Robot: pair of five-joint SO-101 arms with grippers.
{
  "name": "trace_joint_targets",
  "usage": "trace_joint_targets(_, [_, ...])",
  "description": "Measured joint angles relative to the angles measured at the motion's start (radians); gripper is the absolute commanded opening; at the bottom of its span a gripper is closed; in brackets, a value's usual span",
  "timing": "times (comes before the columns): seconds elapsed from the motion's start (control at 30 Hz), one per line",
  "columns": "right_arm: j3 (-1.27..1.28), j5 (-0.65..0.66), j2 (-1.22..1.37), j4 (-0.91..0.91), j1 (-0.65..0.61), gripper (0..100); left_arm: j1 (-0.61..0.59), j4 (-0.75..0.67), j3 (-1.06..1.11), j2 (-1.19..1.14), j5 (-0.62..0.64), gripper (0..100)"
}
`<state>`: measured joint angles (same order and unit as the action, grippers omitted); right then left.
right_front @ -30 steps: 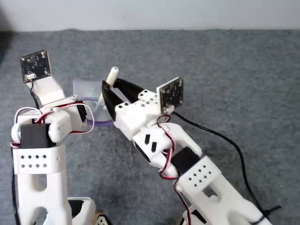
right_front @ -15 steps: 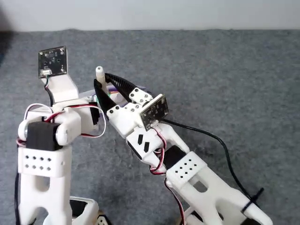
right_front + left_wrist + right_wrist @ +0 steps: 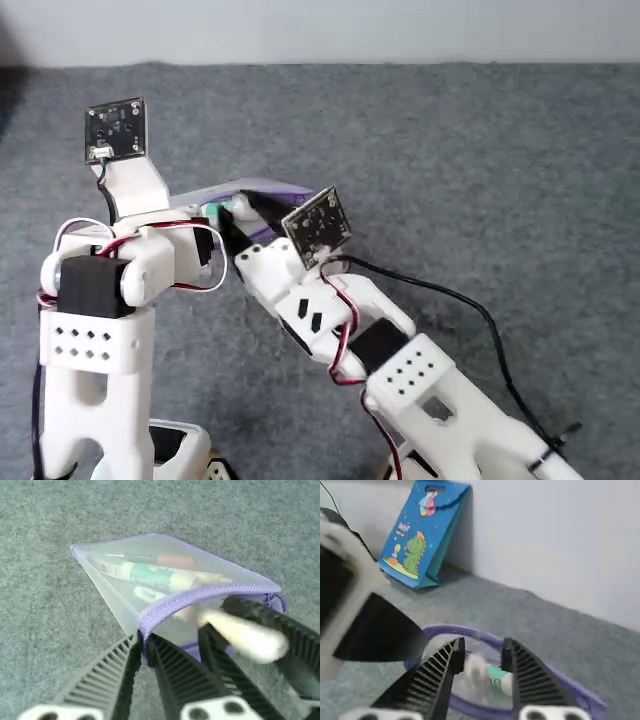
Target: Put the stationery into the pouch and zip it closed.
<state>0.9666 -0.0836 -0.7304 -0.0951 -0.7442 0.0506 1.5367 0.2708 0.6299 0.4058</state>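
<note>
Pouch [image 3: 150,565] rim in left tool [image 3: 144,642]; right tool [image 3: 482,649], with pen [image 3: 242,634], at mouth

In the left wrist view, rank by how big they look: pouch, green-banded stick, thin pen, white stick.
1. pouch
2. green-banded stick
3. thin pen
The white stick sits nearer the camera, so its rank is unsure.

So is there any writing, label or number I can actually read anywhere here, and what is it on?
Nothing here reads clearly.
Blue gift bag: small print beside the dinosaur picture, too blurred to read.
Pens inside the pouch: marks on the barrels, too blurred.
Camera boards on the wrists: tiny marks, too small.
White stick in the right tool: no print visible.
</note>
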Motion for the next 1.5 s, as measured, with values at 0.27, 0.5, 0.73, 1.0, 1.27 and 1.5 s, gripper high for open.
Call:
trace_joint_targets(0.27, [-0.080, -0.120, -0.138, -0.299, 0.100, 2.8, 0.002, 0.000, 0.000, 0.000, 0.000, 1])
trace_joint_targets(0.5, [-0.127, -0.167, -0.190, -0.493, 0.126, 1.0, 0.002, 0.000, 0.000, 0.000, 0.000, 1])
trace_joint_targets(0.73, [-0.147, -0.172, -0.150, -0.528, 0.183, 0.8, 0.003, 0.000, 0.000, 0.000, 0.000, 1])
trace_joint_targets(1.0, [-0.212, -0.172, -0.141, -0.764, 0.304, 0.8, -0.115, 0.000, 0.000, 0.000, -0.048, 1])
trace_joint_targets(1.27, [-0.213, -0.172, -0.110, -0.865, 0.281, 10.4, -0.141, 0.000, 0.000, -0.002, -0.055, 1])
trace_joint_targets(1.5, [-0.213, -0.172, 0.008, -0.914, 0.265, 28.1, -0.063, 0.078, 0.015, 0.000, -0.114, 7])
